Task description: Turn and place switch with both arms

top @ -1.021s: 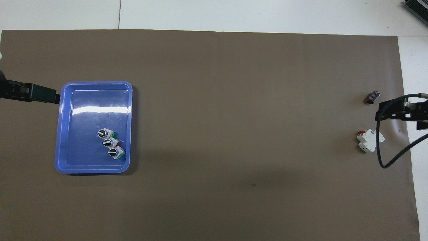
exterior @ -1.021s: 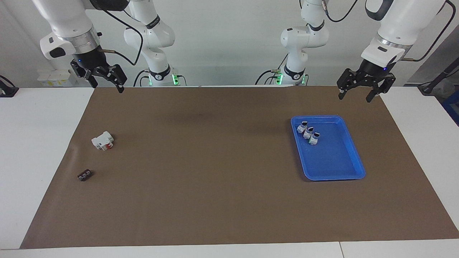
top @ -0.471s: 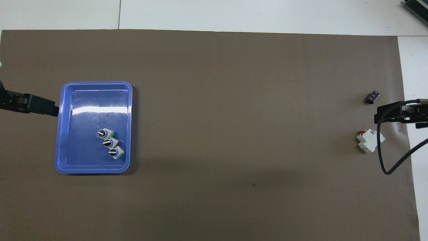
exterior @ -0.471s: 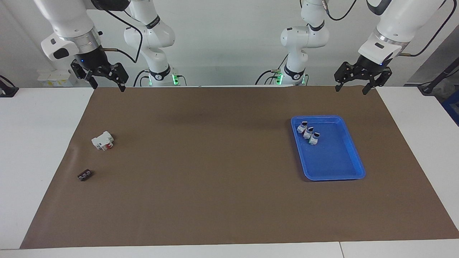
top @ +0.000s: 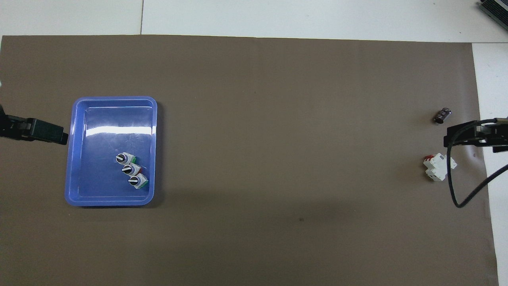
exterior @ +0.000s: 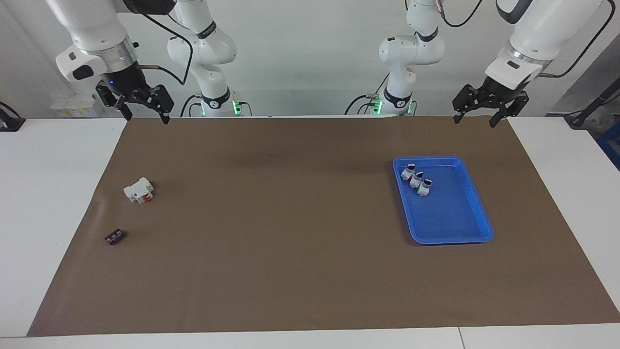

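A white tabletop [exterior: 58, 203] is covered for most of its width by a brown paper mat [exterior: 290, 232], and a pale wall is seen past the two arm bases. A blue tray [exterior: 472, 213] is set on the mat toward the left arm's end of the tabletop. Three switches are held in it, close together in a short slanted row in the part of the tray nearer to the robots: the switch nearest the robots [exterior: 408, 172], the middle switch [exterior: 416, 180] just beside it, and the third switch [exterior: 425, 187] just beside that one; the black knobs are turned upward and green parts are shown at the bases in the overhead view. Toward the right arm's end, a white block with a red part [exterior: 139, 190] is laid on the mat, and a small black ridged block [exterior: 114, 237] is found farther from the robots than it, well apart. The left gripper [exterior: 473, 119] is held raised about midway between the mat's front and back, apart from the tray, with its fingers spread and nothing between them. The right gripper [exterior: 143, 115] is held raised near the middle of the mat's edge at its own end, its fingers likewise spread and empty.
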`<state>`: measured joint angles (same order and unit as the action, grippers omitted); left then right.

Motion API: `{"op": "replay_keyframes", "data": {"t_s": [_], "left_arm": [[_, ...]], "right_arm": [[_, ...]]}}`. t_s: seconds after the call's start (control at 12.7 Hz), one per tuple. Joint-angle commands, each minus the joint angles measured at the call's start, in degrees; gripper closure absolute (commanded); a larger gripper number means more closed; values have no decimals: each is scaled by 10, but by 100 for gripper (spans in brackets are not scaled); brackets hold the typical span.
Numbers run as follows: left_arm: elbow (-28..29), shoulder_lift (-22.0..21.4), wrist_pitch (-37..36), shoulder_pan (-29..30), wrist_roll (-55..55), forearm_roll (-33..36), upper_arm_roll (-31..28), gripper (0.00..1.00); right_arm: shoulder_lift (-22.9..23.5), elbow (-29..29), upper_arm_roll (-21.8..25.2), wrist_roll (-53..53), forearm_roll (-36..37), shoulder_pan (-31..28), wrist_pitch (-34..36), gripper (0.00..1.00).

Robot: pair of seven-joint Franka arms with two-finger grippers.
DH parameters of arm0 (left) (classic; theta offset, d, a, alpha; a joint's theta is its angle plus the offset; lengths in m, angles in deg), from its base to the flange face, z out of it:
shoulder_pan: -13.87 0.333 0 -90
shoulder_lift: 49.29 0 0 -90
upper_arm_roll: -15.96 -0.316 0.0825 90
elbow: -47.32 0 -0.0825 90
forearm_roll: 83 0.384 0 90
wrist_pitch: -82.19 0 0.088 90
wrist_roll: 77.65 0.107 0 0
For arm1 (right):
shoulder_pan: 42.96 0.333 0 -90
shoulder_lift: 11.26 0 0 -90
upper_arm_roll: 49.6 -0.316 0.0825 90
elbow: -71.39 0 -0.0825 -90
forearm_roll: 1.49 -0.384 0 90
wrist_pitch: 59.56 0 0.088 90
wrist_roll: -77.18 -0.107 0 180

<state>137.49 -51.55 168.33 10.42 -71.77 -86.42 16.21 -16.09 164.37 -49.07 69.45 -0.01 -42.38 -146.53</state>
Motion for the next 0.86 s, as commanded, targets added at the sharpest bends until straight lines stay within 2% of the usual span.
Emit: {"op": "replay_keyframes", "data": {"t_s": [0.0, 0.79], "left_arm": [[22, -20, 3, -4, 7, 13, -4, 0], [22, -22, -4, -3, 5, 26, -3, 0]], "right_arm": [[-15, 15, -8, 14, -3, -5, 0, 0], [-17, 11, -11, 38, -3, -6, -2, 0]]}}
